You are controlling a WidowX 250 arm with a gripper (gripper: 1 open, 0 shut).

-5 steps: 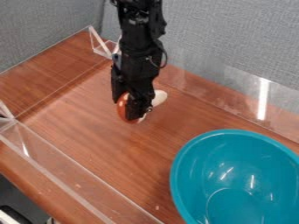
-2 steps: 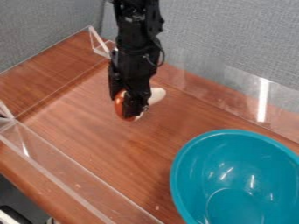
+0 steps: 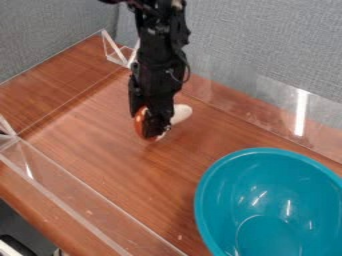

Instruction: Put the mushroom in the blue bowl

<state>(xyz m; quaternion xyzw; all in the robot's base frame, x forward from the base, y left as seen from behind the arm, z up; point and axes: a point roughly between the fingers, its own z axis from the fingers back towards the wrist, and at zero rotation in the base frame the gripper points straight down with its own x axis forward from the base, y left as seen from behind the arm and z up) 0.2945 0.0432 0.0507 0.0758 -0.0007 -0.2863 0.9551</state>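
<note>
The mushroom (image 3: 175,115) lies on its side low over the wooden table (image 3: 80,120), its orange-red cap between my fingers and its cream stem sticking out to the right. My gripper (image 3: 154,126) points straight down from the black arm and is shut on the cap. Whether the mushroom rests on the wood or hangs just above it I cannot tell. The blue bowl (image 3: 230,195), large, glossy and with nothing in it, stands at the front right, well apart from the gripper.
Clear acrylic walls border the table: a low one along the front left (image 3: 60,185), one at the back left (image 3: 118,50) and one at the back right (image 3: 301,105). A grey backdrop rises behind.
</note>
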